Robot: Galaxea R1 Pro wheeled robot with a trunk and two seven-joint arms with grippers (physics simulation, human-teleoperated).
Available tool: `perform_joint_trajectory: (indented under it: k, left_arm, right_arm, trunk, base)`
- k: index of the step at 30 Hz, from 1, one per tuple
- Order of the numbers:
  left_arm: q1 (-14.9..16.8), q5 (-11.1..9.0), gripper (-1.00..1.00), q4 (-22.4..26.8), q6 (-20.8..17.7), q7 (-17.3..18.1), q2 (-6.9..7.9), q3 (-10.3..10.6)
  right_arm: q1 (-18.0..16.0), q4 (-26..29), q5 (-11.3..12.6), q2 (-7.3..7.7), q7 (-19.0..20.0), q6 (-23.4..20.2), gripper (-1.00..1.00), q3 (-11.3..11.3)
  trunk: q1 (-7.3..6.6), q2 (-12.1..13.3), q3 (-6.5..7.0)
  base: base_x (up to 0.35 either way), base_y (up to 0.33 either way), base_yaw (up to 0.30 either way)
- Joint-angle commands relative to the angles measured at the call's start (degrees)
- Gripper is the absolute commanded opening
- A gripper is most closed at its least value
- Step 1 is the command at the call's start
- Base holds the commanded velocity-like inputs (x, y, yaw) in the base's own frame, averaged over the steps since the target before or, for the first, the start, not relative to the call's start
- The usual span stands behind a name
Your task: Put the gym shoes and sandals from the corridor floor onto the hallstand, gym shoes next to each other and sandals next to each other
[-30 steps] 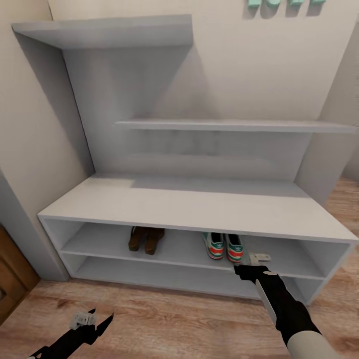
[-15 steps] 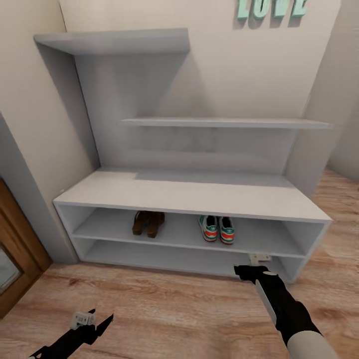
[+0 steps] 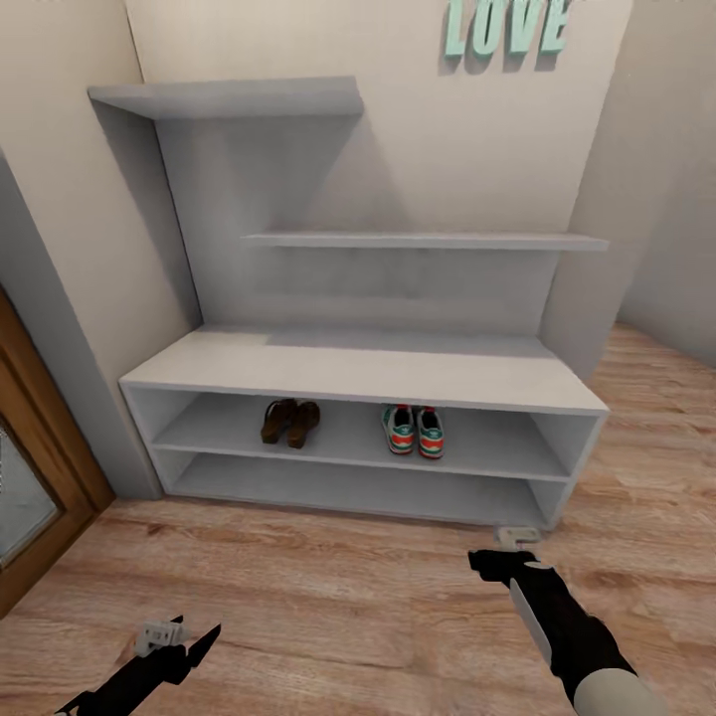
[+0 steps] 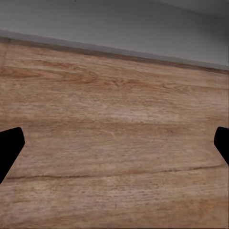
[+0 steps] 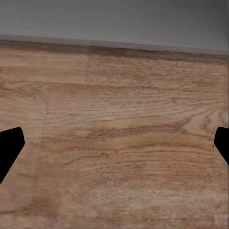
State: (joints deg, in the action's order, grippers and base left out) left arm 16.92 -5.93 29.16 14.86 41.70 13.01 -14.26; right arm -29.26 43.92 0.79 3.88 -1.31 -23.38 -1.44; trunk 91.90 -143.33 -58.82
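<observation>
**All four shoes on rack, both claws empty**

Hallstand [image 3: 368,373] sits mid-frame in the head view against the wall. Two sandals [image 3: 289,422] are side by side on its upper open tier, left of centre. Two gym shoes [image 3: 414,431] are side by side on the same tier, right of centre, well apart from the sandals. Lower tier has nothing visible on it.

Left gripper [image 3: 157,636] is at the lower left of the frame over the corridor floor [image 3: 328,597], and its fingers are spread wide with bare planks between them in the left wrist view. Right gripper [image 3: 517,536] is at lower right, near the rack's bottom right corner (not touching it), also spread wide over floor.

"LOVE" wall letters [image 3: 505,26] sit at top right, wooden door [image 3: 35,487] at left edge.
</observation>
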Motion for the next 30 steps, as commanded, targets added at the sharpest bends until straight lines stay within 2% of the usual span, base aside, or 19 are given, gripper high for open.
perform_joint_trajectory:
  k: [1, 3, 4, 6, 16, 17, 19, 24, 27, 30]
  left_arm:
    - [0.0, -0.3, 1.00, -0.1, 0.0, -0.2, -0.01, -0.1]
    - [0.0, -0.2, 1.00, -0.1, 0.0, -1.2, -0.01, 0.1]
    - [0.0, 0.0, 1.00, -0.1, 0.1, -2.0, 0.00, 0.2]
    - [0.0, 0.1, 1.00, -0.1, 0.1, -2.4, 0.03, 0.3]
    - [-0.2, -0.1, 1.00, -0.2, 0.1, -3.2, 0.72, 0.2]
    - [-0.3, -0.1, 1.00, -0.2, 0.1, -3.3, 0.82, 0.1]
    - [-0.3, -0.1, 1.00, -0.2, 0.1, -3.3, 0.87, 0.1]
    - [-0.3, -0.1, 1.00, -0.4, 0.1, -3.4, 0.91, 0.1]
    - [-0.3, -0.1, 1.00, -1.0, 0.1, -3.4, 0.94, 0.1]
    - [-0.3, -0.1, 1.00, -1.8, 0.1, -3.5, 0.95, 0.0]
  right_arm:
    - [0.0, -1.6, 0.1, 0.01, -0.1, 0.9, 1.00, 0.0]
    - [0.0, -4.3, 0.1, 0.05, -0.1, 3.7, 1.00, 0.0]
    - [0.0, -7.2, 0.1, 0.20, -0.1, 6.8, 1.00, 0.0]
    - [0.0, -10.3, 0.1, 0.53, -0.1, 10.3, 1.00, 0.1]
    - [0.0, -26.9, 0.1, 1.45, 0.0, 29.1, 1.00, 0.3]
    - [0.0, -34.2, 0.1, 1.59, 0.0, 38.5, 1.00, 0.3]
    - [0.0, -36.6, 0.1, 1.61, 0.0, 42.2, 1.00, 0.3]
    - [0.2, -40.5, 0.0, 1.64, -0.1, 50.1, 1.00, 0.4]
    - [1.0, -41.5, 0.0, 1.73, -0.1, 53.4, 1.00, 0.4]
    - [1.9, -41.9, 0.1, 1.83, -0.2, 55.3, 1.00, 0.3]
  trunk:
    - [-0.02, 0.0, -0.04]
    - [-0.02, 0.0, -0.04]
    - [-0.02, 0.0, -0.04]
    - [-0.02, 0.0, -0.04]
    - [-0.02, 0.0, -0.04]
    - [-0.02, 0.0, -0.04]
    - [-0.02, 0.0, -0.04]
    - [-0.15, 0.0, 1.07]
    - [-0.23, 0.1, 1.73]
    - [-0.89, 1.3, 2.27]
  base:
    - [-0.083, -0.031, 0.000]
    - [-0.060, -0.022, 0.000]
    - [-0.034, -0.013, 0.000]
    - [-0.025, -0.009, 0.000]
    - [-0.008, -0.003, 0.000]
    - [0.000, 0.000, 0.000]
    - [0.000, 0.000, 0.000]
    - [0.000, 0.000, 0.000]
    - [0.000, 0.000, 0.000]
    - [0.000, 0.000, 0.000]
